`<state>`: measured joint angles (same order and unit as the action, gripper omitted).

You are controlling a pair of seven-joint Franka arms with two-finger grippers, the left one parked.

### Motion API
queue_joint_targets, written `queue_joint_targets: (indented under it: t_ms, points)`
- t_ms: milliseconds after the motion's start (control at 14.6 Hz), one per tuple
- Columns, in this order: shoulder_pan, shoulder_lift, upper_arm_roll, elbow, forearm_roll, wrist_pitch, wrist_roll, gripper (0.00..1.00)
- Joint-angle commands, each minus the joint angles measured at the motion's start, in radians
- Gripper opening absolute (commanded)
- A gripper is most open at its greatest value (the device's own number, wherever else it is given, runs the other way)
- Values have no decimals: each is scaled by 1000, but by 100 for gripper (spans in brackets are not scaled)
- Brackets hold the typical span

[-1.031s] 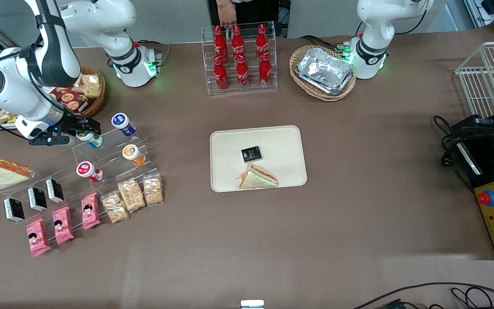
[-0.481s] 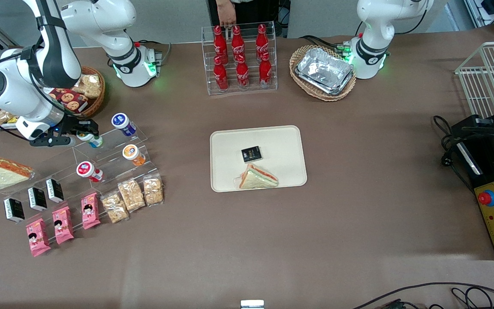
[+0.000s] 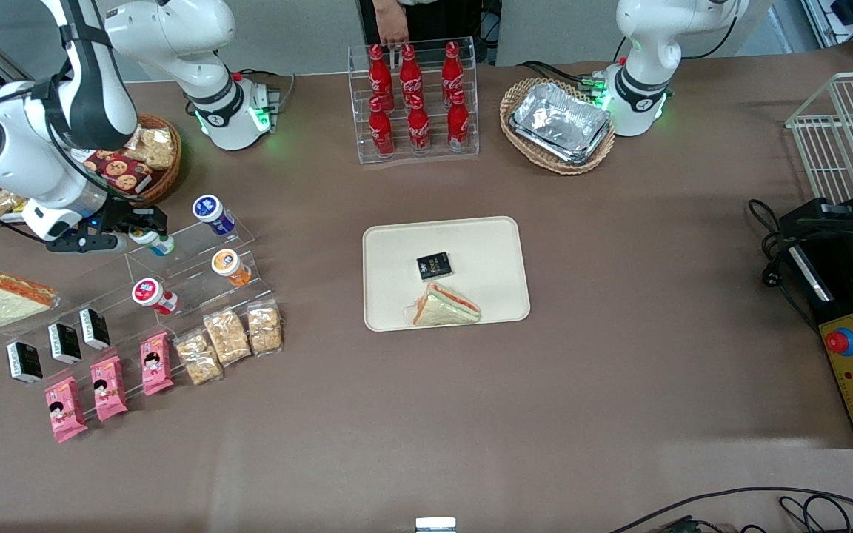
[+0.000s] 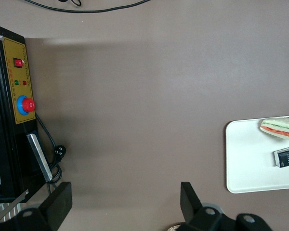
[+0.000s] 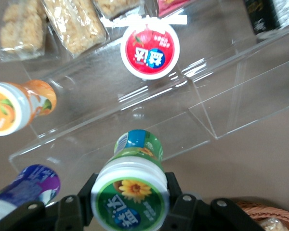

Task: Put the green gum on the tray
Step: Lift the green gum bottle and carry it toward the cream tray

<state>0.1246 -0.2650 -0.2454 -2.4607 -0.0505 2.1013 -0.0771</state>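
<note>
Above the clear rack, gripper fingers clasping green gum, blue-lidded bottle beside, tray well apart

A brown table carries the cream tray at its middle, and farther from the front camera a clear rack of red cola bottles beside a wicker basket of foil trays. Toward the working arm's end lie a clear stepped stand, a wrapped sandwich, pink snack packs, cracker bags and a cookie basket; here the gripper is closed around the green gum
</note>
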Motion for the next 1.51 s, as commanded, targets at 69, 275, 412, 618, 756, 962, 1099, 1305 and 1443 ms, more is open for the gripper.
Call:
queue_joint_targets:
  t_ms: [69, 275, 412, 618, 756, 962, 1099, 1305, 1443]
  points:
    - [6, -34, 6, 198, 0, -254, 6, 34]
    - [74, -23, 26, 365, 11, -432, 89, 32]
    - [154, -23, 38, 432, 12, -492, 199, 32]
    - [313, 4, 43, 502, 52, -509, 414, 32]
    - [427, 48, 43, 540, 61, -503, 572, 32]
    - [564, 133, 41, 562, 98, -417, 756, 30]
    - [633, 205, 41, 557, 123, -328, 842, 29]
    - [699, 318, 41, 523, 124, -164, 907, 24]
    - [707, 401, 41, 506, 158, -69, 910, 20]
